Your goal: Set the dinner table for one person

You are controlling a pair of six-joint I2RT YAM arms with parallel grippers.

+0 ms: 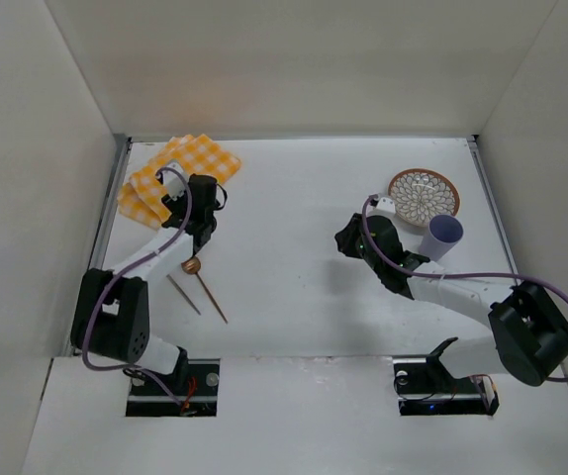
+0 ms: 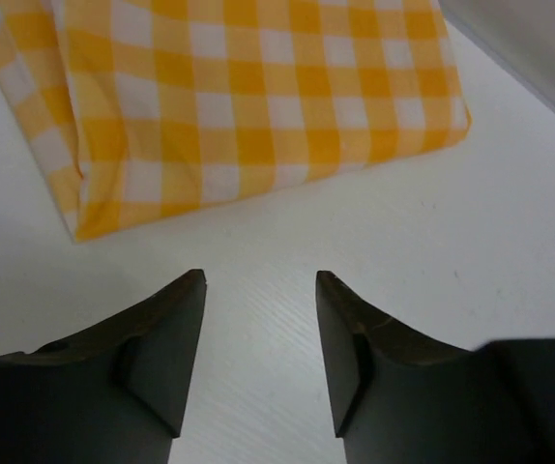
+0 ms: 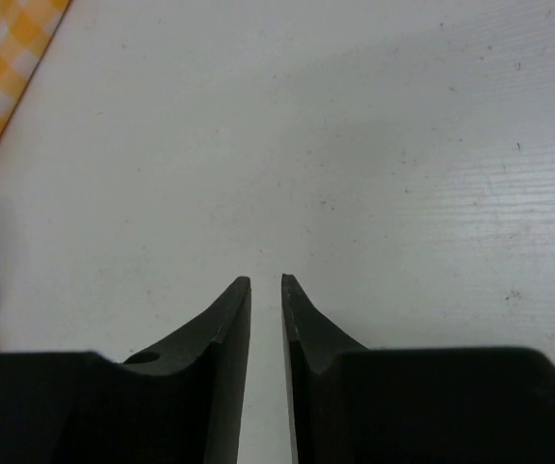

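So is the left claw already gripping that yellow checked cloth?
No, the left gripper has its fingers apart over the bare white table, and the checked cloth lies just ahead of them, untouched.

this looked like a robotics lab test cell. the dinner table (image 1: 294, 297) was a bare matte white board with thin metal rails (image 1: 112, 198), boxed in by plain white panels (image 1: 304, 59). the left arm (image 1: 145, 259) and right arm (image 1: 452, 287), trailing purple cables, were bolted at its near edge. props: a checked cloth (image 2: 258, 97) just ahead of the left claw (image 2: 258, 285), a patterned plate (image 1: 424, 196) near the right claw (image 1: 348, 240).
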